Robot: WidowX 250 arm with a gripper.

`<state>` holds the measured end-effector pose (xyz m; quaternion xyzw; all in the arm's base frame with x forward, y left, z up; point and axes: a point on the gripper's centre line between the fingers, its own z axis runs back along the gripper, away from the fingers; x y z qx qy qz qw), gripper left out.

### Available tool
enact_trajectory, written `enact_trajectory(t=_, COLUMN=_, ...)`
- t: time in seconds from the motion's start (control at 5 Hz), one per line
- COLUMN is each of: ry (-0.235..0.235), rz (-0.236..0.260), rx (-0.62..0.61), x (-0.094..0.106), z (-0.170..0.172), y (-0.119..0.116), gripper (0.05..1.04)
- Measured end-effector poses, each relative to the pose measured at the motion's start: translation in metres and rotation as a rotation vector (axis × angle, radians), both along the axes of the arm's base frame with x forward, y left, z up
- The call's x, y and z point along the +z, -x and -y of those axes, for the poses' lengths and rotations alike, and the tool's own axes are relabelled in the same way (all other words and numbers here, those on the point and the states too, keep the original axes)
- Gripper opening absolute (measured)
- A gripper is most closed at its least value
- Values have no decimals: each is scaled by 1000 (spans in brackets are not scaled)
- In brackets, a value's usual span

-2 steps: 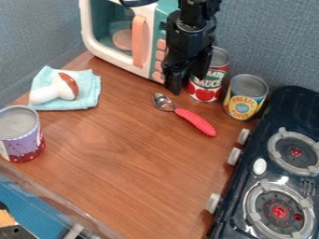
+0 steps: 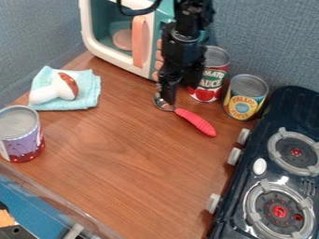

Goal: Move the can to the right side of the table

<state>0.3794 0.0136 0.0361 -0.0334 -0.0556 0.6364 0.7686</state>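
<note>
Can at left, pickup likely next

Stands upright on the table (image 2: 124, 163), near the left edge: the purple can (image 2: 24, 140), probably the one meant, given the red can (image 2: 209, 86) and yellow can (image 2: 246, 97) over on the right. Looks like the approach stage, ahead of any grasp. Lies nearby, above it in the camera view, a cloth (image 2: 91, 91) with a white-and-brown toy (image 2: 59, 89) on top. Farther out, well apart from the purple can, hangs the gripper (image 2: 174, 91), over or close by the bowl of the spoon (image 2: 196, 122). Gripper open; no can visibly lifted.

Next, by judgement: clear the spoon, swing left, come down around the purple can, close, lift, then carry across to a free spot short of the stove (image 2: 260, 186). Risk of snagging the spoon, or of knocking the can outward.

Cut off: the purple can's left side, the stove at the right, the odd dark item (image 2: 12, 231) in the lower left corner. Hidden behind the arm: part of the microwave (image 2: 112, 51) and the red can's left side. Hard to make out: whether touching the spoon or just above.
</note>
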Motion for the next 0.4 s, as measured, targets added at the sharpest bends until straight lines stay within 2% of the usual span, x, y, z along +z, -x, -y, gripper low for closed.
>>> enact_trajectory(t=0.2, ry=36, rz=-32, rx=60, x=-6, z=-17, y=14, gripper=1000)
enact_trajectory(t=0.4, ry=39, rz=11, rx=85, x=16, z=-31, y=26, gripper=1000)
